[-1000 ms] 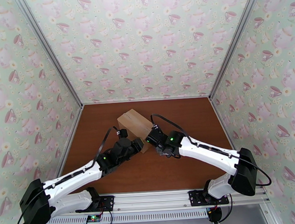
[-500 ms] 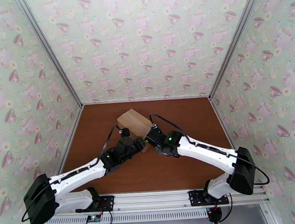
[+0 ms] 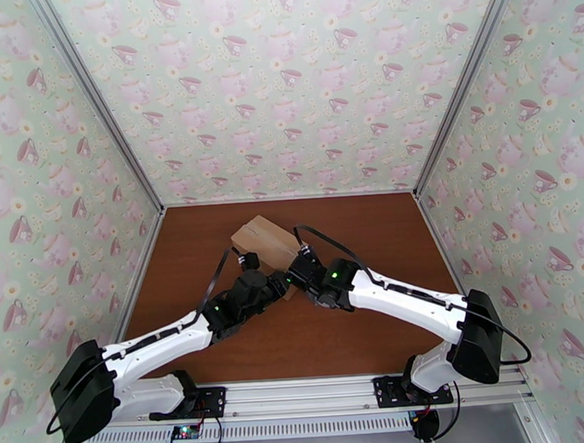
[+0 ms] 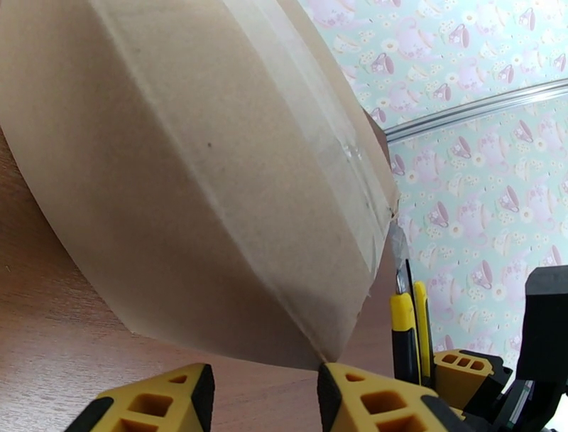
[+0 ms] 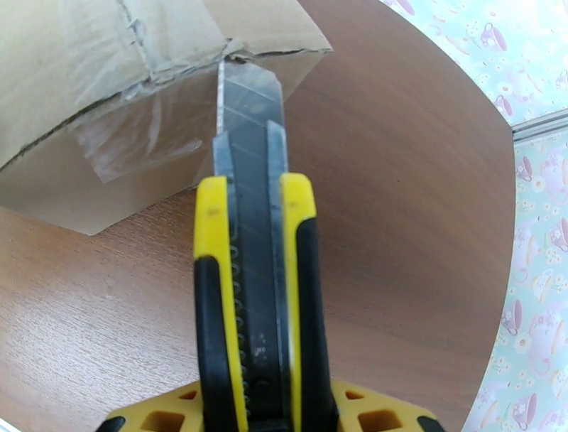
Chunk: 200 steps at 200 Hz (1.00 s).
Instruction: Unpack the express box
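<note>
Cutting barely begun | right gripper clenched on utility knife, blade tip at tape seam by the box corner | left gripper parted, empty, just beside express box | box mid-table, flaps closed | left to do: slit seam, open, empty.

I see a reddish-brown wood-grain table, pale green teacup-and-teapot wallpaper on three walls, silver metal posts at the back corners, even soft light.
</note>
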Available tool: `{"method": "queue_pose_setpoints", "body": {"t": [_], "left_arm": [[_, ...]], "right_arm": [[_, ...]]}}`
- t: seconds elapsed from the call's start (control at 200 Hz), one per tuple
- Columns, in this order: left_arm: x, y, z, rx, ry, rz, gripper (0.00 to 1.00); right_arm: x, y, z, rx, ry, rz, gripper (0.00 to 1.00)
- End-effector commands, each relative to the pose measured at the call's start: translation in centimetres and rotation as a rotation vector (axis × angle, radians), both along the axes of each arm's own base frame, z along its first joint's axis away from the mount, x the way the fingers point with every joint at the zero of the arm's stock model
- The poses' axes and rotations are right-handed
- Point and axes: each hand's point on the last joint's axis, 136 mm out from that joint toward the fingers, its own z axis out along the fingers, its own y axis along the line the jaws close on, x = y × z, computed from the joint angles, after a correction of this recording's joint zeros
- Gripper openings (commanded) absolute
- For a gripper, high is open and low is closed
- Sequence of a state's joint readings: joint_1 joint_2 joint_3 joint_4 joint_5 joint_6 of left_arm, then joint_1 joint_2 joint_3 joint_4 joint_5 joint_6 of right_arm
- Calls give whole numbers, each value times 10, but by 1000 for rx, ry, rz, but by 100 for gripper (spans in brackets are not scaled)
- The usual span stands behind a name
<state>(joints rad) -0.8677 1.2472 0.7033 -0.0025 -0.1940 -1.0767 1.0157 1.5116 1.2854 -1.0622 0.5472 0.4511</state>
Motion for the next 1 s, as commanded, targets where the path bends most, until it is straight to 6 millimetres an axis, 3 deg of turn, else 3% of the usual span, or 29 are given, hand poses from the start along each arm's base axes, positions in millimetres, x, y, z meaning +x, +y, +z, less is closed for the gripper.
{"method": "queue_pose_setpoints", "body": {"t": [0.0, 0.997], "left_arm": [[8, -17, 23, -54, -50, -30, 46], [21, -25, 38, -75, -105, -11, 46]], "right_arm": [[-15, 29, 7, 52, 31, 109, 0], [-28, 37, 2, 38, 41, 150, 0]]}}
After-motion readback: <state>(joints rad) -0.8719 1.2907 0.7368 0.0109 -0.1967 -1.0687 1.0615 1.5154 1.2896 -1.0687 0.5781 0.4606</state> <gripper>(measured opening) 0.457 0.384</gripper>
